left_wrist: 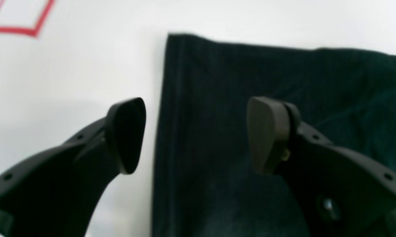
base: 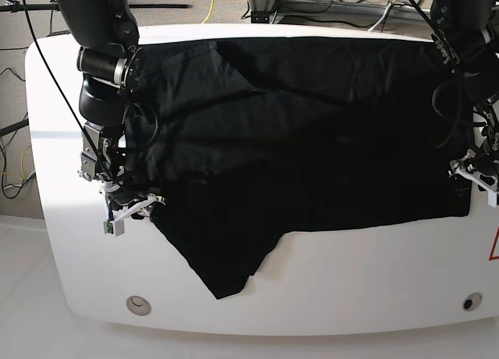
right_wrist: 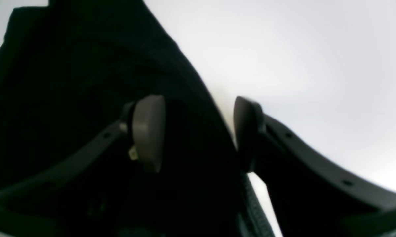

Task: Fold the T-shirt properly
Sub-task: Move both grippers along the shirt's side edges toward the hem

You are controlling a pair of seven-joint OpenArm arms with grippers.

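Note:
The black T-shirt (base: 296, 140) lies spread across the white table (base: 351, 273), and a pointed flap (base: 226, 273) of it reaches toward the front edge. No print shows. In the left wrist view my left gripper (left_wrist: 198, 135) is open just above a squared corner of the T-shirt (left_wrist: 250, 82), one finger over the bare table and the other over the cloth. It sits at the T-shirt's right edge in the base view (base: 475, 175). My right gripper (right_wrist: 198, 131) is also open and straddles the slanting edge of the T-shirt (right_wrist: 69, 82), at the shirt's left side (base: 129, 211).
A red outline (left_wrist: 20, 19) is marked on the table beyond the left gripper, and a piece of a red mark (base: 495, 246) shows at the right edge. Two round holes (base: 138, 303) (base: 468, 302) sit near the table's front corners. Cables lie on the floor behind.

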